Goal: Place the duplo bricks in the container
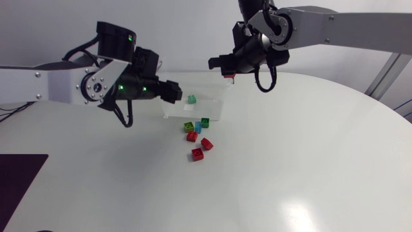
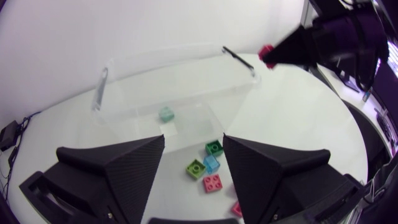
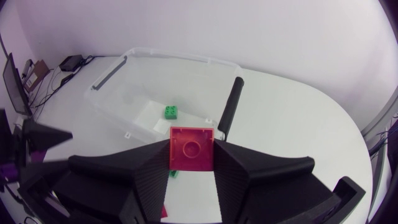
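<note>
Our right gripper [image 3: 192, 155] is clamped on a red brick [image 3: 192, 148], held from two sides above the right end of the clear container [image 1: 215, 113]. The container stands near the table's [image 1: 309, 167] far edge. One green brick [image 1: 192, 100] already lies inside it. Our left gripper [image 2: 194, 149] hangs at the container's left end, its fingers spread wide with nothing between them.

Six loose bricks [image 1: 198, 136] lie on the table just beside the container's near wall: two green, one blue, three red.

The main risk, as we judge it, is letting go too close to the rim. The red brick sits near the container's end wall and its black handle [image 3: 230, 107], so it could clip the edge and bounce out. The container looks light, so a nudge from our left gripper might shove it.

The table is white, glossy and smooth, so a dropped brick would probably skid. A dark flat patch [image 1: 19, 177] lies at its near left edge.
</note>
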Controlling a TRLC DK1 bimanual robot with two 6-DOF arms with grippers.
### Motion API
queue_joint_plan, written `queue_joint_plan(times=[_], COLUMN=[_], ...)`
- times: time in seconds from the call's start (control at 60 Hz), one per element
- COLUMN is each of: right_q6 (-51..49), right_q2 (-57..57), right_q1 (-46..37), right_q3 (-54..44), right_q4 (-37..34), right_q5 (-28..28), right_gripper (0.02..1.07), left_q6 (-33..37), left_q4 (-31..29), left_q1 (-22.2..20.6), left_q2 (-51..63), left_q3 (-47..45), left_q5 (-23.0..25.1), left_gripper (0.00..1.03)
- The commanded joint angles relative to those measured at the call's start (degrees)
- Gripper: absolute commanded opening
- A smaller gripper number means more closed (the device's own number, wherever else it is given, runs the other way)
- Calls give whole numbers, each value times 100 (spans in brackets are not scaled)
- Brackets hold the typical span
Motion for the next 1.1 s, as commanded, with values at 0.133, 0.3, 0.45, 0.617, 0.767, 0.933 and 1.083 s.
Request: queue_joint_plan(times=[0.133, 0.3, 0.45, 0.617, 0.767, 0.933, 1.083], right_q6=[57, 66, 110, 119, 92, -136, -338], right_q2=[943, 1452, 2006, 2050, 1408, 336, -762], right_q1=[-75, -102, -146, -154, -216, -225, -207], right_q3=[1059, 1727, 2378, 2545, 1903, 717, -558], right_q4=[-320, -505, -821, -1085, -997, -804, -645], right_q5=[41, 41, 58, 67, 32, -276, -662], right_gripper=[33, 33, 62, 98, 98, 98, 98], left_q6=[316, 387, 475, 448, 422, 774, 1283], left_q4=[-79, -17, 9, 18, -79, -334, -738], left_q1=[-266, -406, -556, -758, -925, -951, -846], left_q2=[-45, 87, 245, 605, 878, 1124, 1440], left_q3=[-577, -805, -893, -831, -744, -700, -462], left_q5=[287, 323, 340, 340, 428, 709, 1070], left_gripper=[66, 65, 65, 65, 65, 65, 65])
